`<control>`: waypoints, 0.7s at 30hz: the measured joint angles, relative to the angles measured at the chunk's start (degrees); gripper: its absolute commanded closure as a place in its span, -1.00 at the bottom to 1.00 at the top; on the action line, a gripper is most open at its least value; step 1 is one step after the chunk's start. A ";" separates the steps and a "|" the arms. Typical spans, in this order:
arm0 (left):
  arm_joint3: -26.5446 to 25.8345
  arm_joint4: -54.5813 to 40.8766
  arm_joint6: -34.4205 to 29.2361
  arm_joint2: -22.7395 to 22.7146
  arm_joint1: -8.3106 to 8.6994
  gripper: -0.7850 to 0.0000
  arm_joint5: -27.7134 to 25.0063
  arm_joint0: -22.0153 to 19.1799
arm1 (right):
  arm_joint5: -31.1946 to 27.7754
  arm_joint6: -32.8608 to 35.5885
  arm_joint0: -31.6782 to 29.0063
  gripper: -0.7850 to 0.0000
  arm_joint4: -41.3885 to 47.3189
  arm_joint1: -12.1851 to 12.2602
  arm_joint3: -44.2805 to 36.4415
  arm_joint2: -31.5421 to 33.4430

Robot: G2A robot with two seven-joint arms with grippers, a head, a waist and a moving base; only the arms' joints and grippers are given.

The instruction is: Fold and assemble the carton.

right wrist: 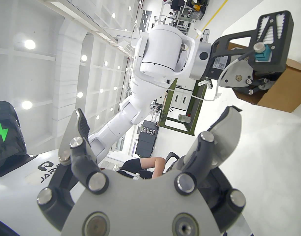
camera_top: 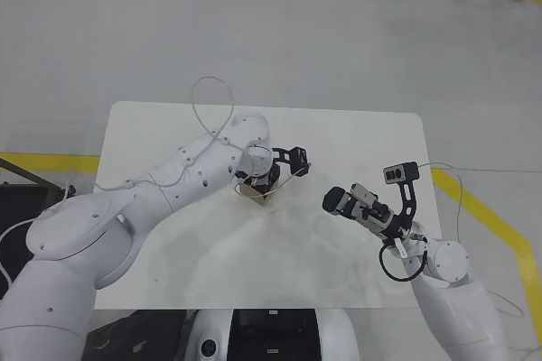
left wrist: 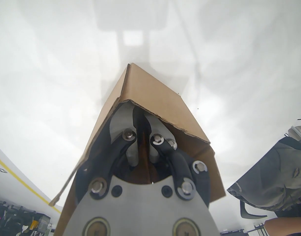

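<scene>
A small brown carton (camera_top: 261, 191) stands near the middle of the white table (camera_top: 343, 271). In the left wrist view the carton (left wrist: 155, 96) wraps around my left gripper (left wrist: 139, 114). That gripper's fingers (left wrist: 121, 126) are inside the carton, shut on a cardboard panel seen edge-on between them. The right wrist view shows the carton (right wrist: 285, 94) with the left gripper (right wrist: 259, 85) reaching into its open end. To the right of the carton and apart from it, my right gripper (camera_top: 332, 200) hovers above the table. It is open (right wrist: 154, 121) and holds nothing.
A thin cable (camera_top: 212, 99) loops over the table's far left part. The table's right edge (camera_top: 429, 199) passes beneath the right arm. Bare tabletop lies in front of the carton and between the two grippers.
</scene>
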 measured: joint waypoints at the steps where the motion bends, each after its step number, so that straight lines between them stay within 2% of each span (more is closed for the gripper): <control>1: 0.39 0.30 0.01 0.00 -0.20 1.00 -0.01 0.08 | 0.00 0.00 0.00 -1.00 0.00 0.00 0.00 0.00; 15: 2.42 3.36 1.54 0.00 -2.21 1.00 -1.54 0.99 | 0.00 0.00 0.00 -1.00 0.00 0.00 0.00 0.00; 21: 0.63 3.60 0.50 0.00 -1.80 1.00 -0.51 0.15 | 0.00 0.00 0.00 -1.00 0.00 0.00 0.00 0.00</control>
